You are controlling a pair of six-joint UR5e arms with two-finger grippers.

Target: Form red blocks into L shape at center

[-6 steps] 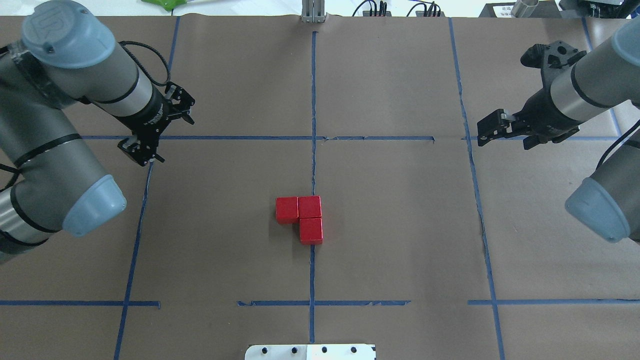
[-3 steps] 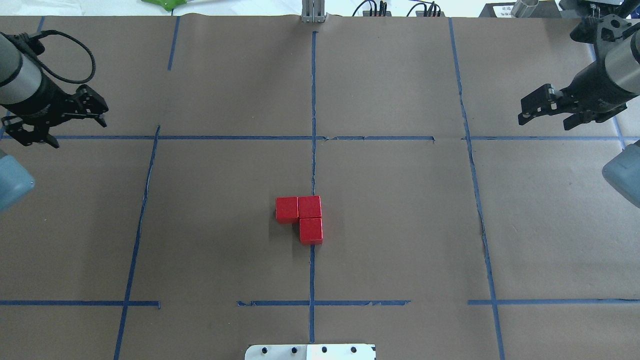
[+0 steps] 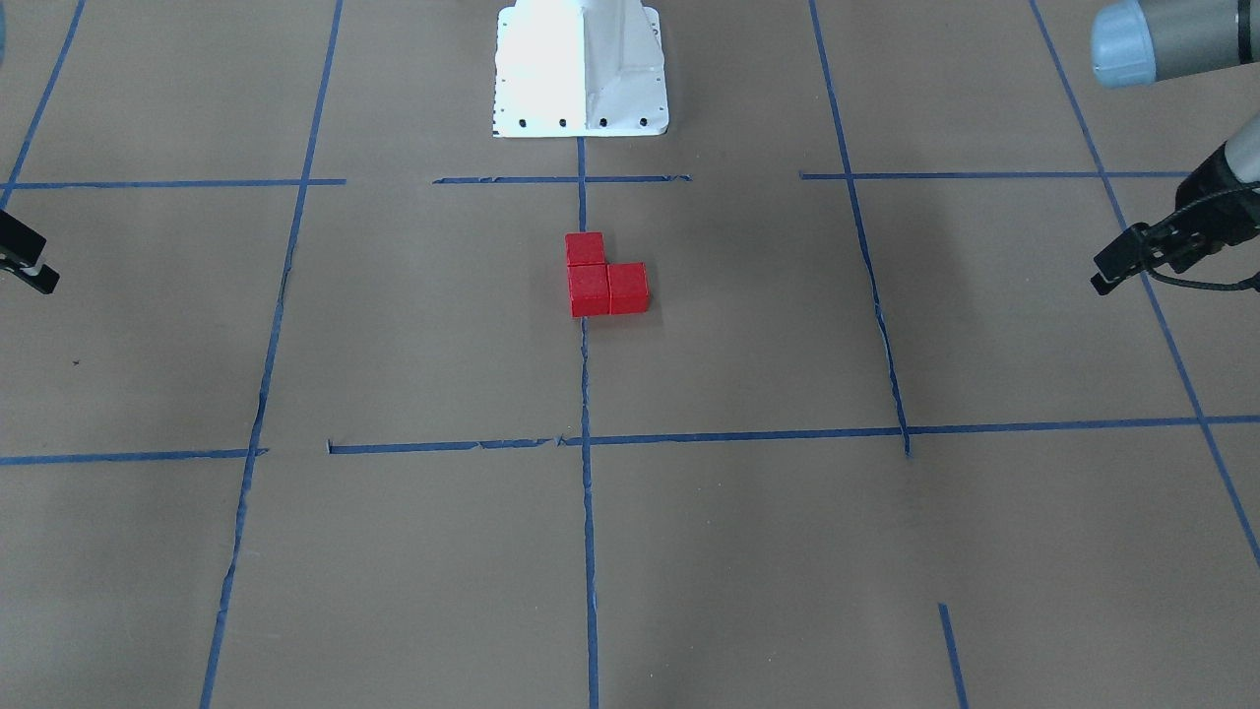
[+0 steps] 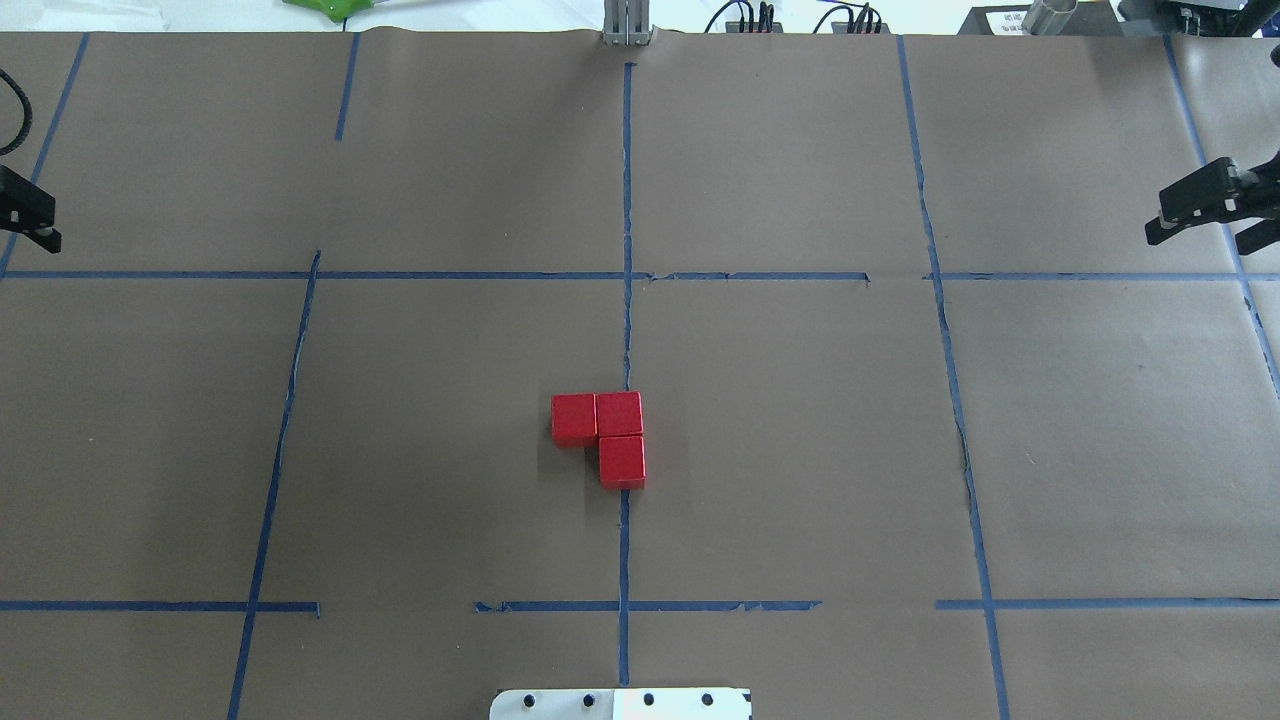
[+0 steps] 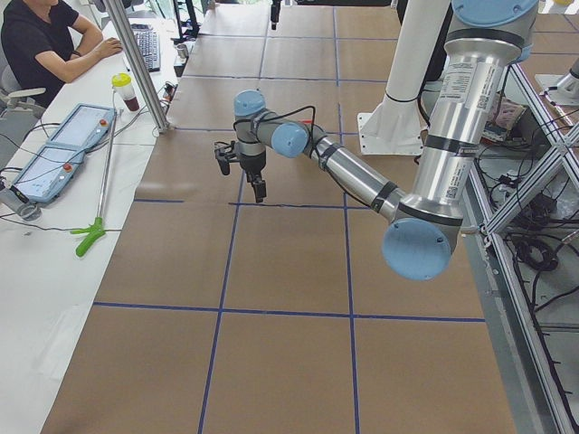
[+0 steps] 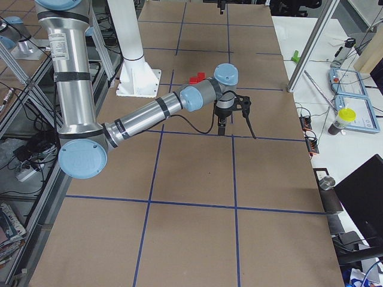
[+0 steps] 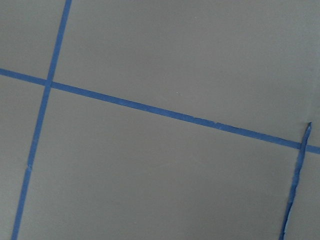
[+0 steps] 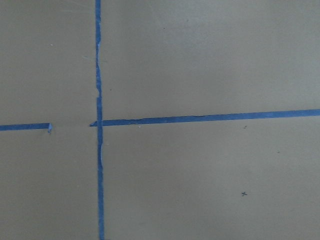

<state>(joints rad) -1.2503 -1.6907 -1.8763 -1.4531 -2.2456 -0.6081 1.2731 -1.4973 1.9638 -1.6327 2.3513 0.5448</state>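
Left tool (image 5: 242, 178): cropped overhead, whole from exterior left.

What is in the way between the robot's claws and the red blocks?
Nothing visible is. The red blocks sit alone in the middle. Only flat brown paper and blue tape lines lie between them and the left gripper and the right gripper, which are far off to each side.

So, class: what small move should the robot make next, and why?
Probably none on the blocks: all three touch in an L on the centre line, and the left claw and right claw hang empty far out to the sides. Just park them.
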